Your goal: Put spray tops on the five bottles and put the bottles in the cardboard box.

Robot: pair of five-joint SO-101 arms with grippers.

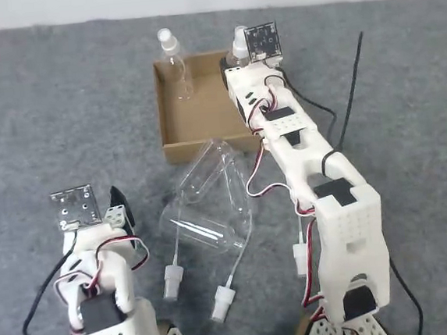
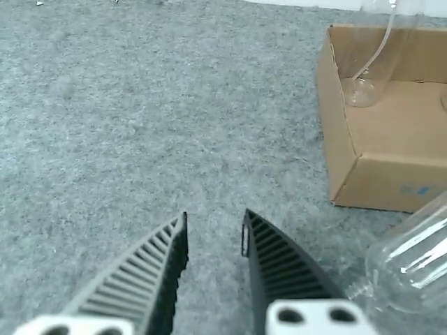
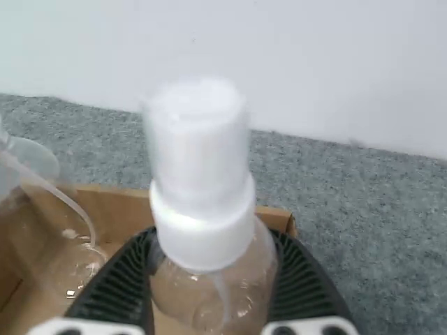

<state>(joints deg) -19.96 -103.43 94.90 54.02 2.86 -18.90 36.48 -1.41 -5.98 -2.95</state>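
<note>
Cardboard box bears faint blue print, unreadable.

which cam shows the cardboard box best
The high view: it shows most of the cardboard box from above, one capped bottle standing inside. The left wrist view catches one corner and side wall; the right wrist view, a rim strip behind the held bottle.

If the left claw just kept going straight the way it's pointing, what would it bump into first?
Probably just the grey carpet: the left claw is open and aims over a bare stretch of it. The cardboard box sits off to the side of that line, though depth is hard to judge.
</note>
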